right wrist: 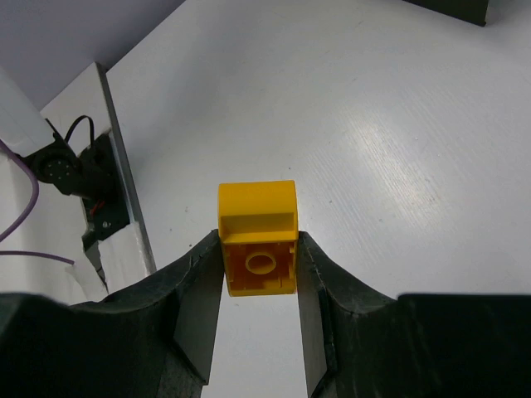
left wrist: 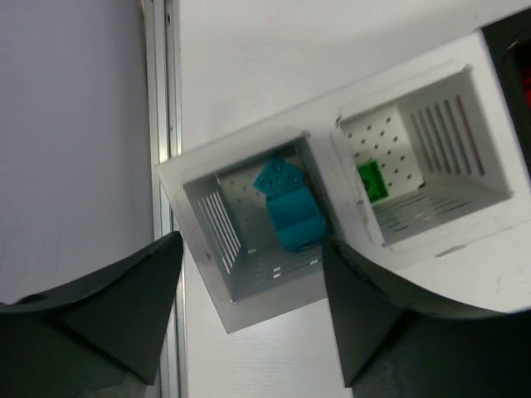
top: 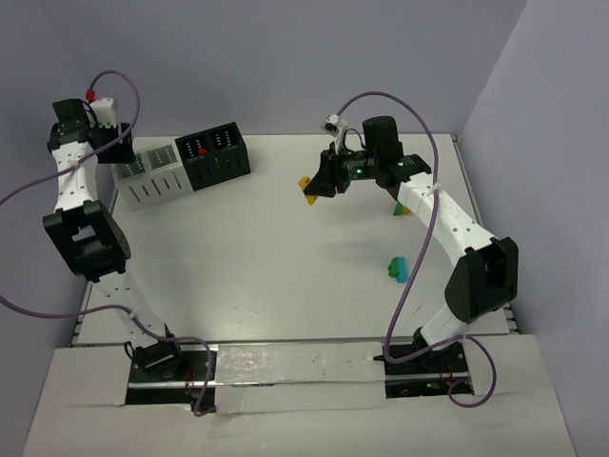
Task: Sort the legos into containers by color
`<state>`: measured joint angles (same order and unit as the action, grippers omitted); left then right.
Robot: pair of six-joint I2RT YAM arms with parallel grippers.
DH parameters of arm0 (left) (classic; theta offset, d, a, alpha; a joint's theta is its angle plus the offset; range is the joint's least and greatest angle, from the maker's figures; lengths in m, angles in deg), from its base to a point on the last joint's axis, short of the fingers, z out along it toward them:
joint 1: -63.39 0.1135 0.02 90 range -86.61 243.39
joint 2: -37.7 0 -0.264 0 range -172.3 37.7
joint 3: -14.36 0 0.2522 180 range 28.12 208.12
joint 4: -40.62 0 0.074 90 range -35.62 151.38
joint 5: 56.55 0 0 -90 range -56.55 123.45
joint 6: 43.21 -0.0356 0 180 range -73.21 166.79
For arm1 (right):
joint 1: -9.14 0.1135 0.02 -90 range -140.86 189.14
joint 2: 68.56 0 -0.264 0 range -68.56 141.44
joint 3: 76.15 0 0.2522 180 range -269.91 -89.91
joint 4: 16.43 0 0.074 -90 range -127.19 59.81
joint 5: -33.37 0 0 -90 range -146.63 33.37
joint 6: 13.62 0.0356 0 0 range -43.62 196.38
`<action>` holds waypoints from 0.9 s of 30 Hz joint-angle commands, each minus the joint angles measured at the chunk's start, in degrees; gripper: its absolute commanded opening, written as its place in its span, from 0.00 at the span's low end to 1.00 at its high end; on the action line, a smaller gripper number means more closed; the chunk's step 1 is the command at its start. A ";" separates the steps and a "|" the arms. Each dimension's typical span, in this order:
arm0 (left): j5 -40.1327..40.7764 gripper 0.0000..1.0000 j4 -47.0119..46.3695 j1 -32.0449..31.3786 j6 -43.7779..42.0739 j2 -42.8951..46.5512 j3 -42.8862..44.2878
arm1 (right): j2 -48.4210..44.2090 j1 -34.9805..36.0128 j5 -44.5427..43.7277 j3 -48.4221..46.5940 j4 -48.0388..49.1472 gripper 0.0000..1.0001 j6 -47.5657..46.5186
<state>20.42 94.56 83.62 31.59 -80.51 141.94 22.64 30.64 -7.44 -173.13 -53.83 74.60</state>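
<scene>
Grips yellow brick (right wrist: 257, 224) by flat sides in right pincer (right wrist: 259, 249), aloft over surface (right wrist: 373, 124) at twelve o'clock. Hangs left pincer (left wrist: 251, 257) wide, empty, over teal brick (left wrist: 290, 211) inside white container (left wrist: 211, 163), ten o'clock. Likely light, rigid, slick.

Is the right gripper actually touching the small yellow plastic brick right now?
Touching. Right wrist view: the right gripper presses flat against both sides of the yellow brick, no gap.
</scene>
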 commanded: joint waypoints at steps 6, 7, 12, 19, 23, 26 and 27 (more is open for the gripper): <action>-24.63 0.83 -1.60 -1.52 5.52 14.55 -1.90 | -3.49 1.53 0.91 2.78 6.84 0.00 6.26; -26.45 0.82 -1.37 -2.39 5.76 16.25 -2.55 | -3.80 1.78 1.19 3.26 7.22 0.00 6.21; -31.83 0.81 -8.46 -13.11 20.55 33.80 -24.40 | -5.54 6.38 -5.44 5.01 7.60 0.00 1.13; -30.19 0.95 -20.26 -29.26 39.51 45.24 -39.36 | -7.03 13.39 -16.78 5.69 5.70 0.00 -7.96; -32.51 0.92 -23.58 -32.56 45.23 46.54 -44.19 | -6.44 15.54 -18.55 3.45 4.68 0.00 -9.18; -34.46 0.88 -24.04 -34.24 46.61 45.67 -46.97 | -5.91 16.88 -19.34 1.79 3.21 0.00 -10.15; -35.38 0.87 -24.74 -34.62 47.06 45.55 -47.44 | -5.79 17.26 -20.06 1.20 2.88 0.00 -10.72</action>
<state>-11.00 74.90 50.73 72.20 -35.00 96.47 18.11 46.31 -24.12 -167.64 -50.27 67.03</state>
